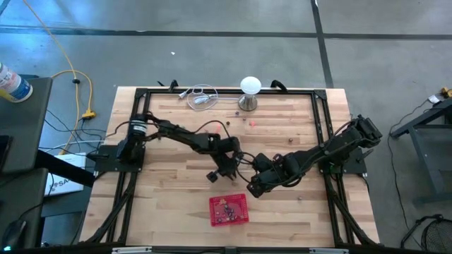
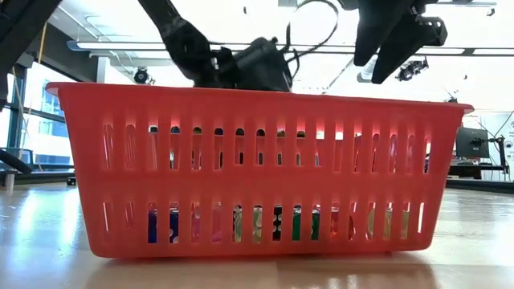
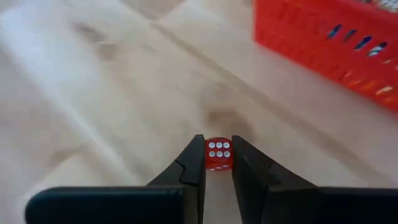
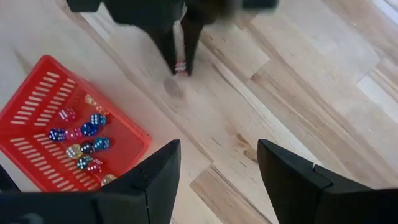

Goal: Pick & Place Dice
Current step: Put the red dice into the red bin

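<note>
A small red die (image 3: 218, 154) with white pips sits between the fingertips of my left gripper (image 3: 218, 163), which is shut on it a little beyond the red mesh basket (image 1: 228, 210). The right wrist view shows the same die (image 4: 180, 65) in my left gripper (image 4: 180, 62), just above the wooden table (image 4: 292, 93). The basket (image 4: 37, 118) holds several dice in mixed colours (image 4: 84, 134). My right gripper (image 4: 217, 168) hangs open above the table to the right of the basket, with nothing between its fingers. My left gripper pinches the red die by two opposite sides (image 3: 210, 158) between its two fingers (image 3: 193, 165), at their free ends. The fingers slant down toward the table. The die's six-pip face (image 3: 219, 149) faces the wrist, and the die hangs just clear of the wood, above its shadow (image 4: 173, 87).
A white ball-topped metal stand (image 1: 250, 88) and a coil of cable (image 1: 200, 97) stand at the table's far edge. A few loose dice (image 1: 253, 121) lie on the wood in front of the stand. A black frame (image 1: 321, 120) runs round the table.
</note>
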You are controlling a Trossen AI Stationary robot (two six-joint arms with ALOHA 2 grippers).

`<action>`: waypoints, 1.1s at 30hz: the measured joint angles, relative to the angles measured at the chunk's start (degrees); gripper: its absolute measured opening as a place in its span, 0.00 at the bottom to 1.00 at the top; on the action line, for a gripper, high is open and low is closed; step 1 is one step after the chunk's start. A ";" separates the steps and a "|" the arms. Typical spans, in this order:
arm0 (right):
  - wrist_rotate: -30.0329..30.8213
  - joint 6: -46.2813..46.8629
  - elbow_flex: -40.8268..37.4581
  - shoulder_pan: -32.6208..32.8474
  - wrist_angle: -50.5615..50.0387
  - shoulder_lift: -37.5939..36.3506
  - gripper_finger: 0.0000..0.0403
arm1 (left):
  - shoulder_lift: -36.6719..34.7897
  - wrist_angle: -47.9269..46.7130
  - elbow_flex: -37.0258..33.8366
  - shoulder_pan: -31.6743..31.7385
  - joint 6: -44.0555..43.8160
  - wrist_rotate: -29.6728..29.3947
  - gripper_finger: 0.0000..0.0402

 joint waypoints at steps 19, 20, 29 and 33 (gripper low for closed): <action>11.78 0.07 -0.02 7.12 1.43 -2.40 0.51 | -21.69 -16.46 0.02 -3.18 -24.00 -12.52 0.11; 12.30 0.28 -0.02 7.66 1.46 -2.40 0.51 | -22.65 -16.34 0.02 -3.97 -25.87 -12.49 0.11; 17.32 2.06 -0.02 12.86 2.84 -2.40 0.51 | -26.89 -14.77 0.13 -17.34 -41.65 -23.36 0.11; 20.06 1.40 -0.02 14.53 5.47 -1.54 0.51 | -26.32 -14.86 0.13 -22.27 -45.96 -28.82 0.11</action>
